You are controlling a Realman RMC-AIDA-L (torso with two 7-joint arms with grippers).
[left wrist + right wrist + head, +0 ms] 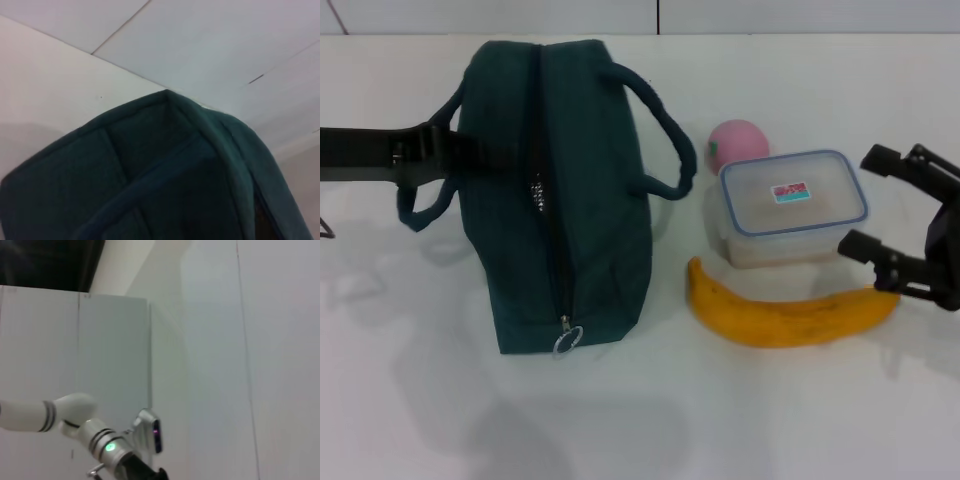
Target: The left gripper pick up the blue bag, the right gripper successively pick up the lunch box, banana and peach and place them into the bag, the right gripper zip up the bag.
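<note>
1. Head view: I see the blue bag (560,200) lying on the white table (640,420), zipper ring pull (567,341) at its near end.
2. The left gripper (425,155) reaches in at the bag's left handle (425,205); I cannot tell how its fingers stand.
3. The right gripper (875,205) is spread wide, just right of the lunch box (793,205).
4. The banana (790,315) lies in front of the box; the peach (737,143) sits behind it.
5. The left wrist view shows bag fabric (150,185) close up, with the table and wall beyond.
</note>
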